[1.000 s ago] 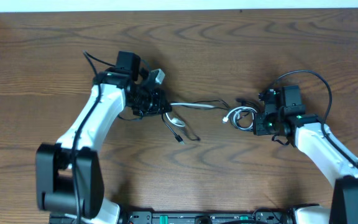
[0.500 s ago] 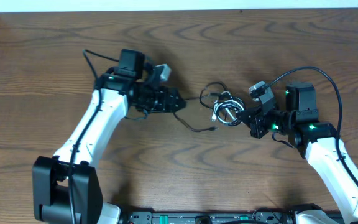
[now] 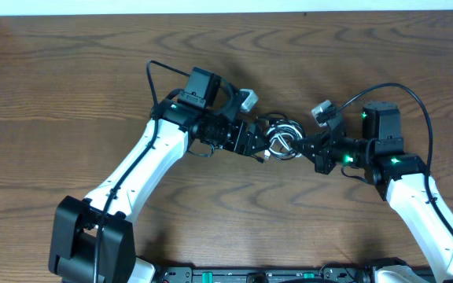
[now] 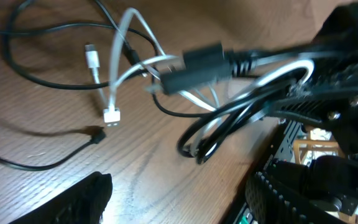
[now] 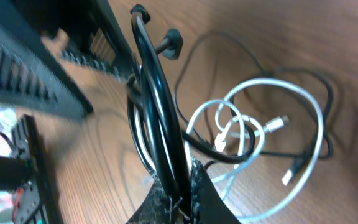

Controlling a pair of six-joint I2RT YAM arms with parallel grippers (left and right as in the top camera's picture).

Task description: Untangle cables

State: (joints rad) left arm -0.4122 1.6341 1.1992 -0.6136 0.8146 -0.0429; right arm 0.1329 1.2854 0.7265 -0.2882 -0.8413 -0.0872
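Item 1, the cables (image 3: 283, 140): one white cable (image 5: 272, 134) and one black cable (image 5: 157, 130), hanging in overlapping loops from the right hand, above the middle of the tabletop (image 3: 69, 71), between the two arms. They are not yet separated. In the left wrist view the white plug end (image 4: 112, 116) and a black plug end (image 4: 96, 134) hang free above the wood, near each other.

Item 2, right hand (image 3: 311, 146): at the right edge of the loops. The right wrist view shows a thick black strand running down between its fingers, which look closed on it; we judge it holds the black cable.

Item 3, left hand (image 3: 259, 144): at the left edge of the loops. Its fingers (image 4: 73, 202) are mostly out of frame, but they are part open and do not grip anything yet.

Item 4, step in hand: bringing the open left hand to the loops hanging from the right, to take hold of them. We would keep the right grip firm, take the white cable on a single strand near its free plug, and pull slowly sideways, low over the tabletop. We would stop if a loop tightens, and feed the plug back through the loop.

Item 5, containers: we see none.
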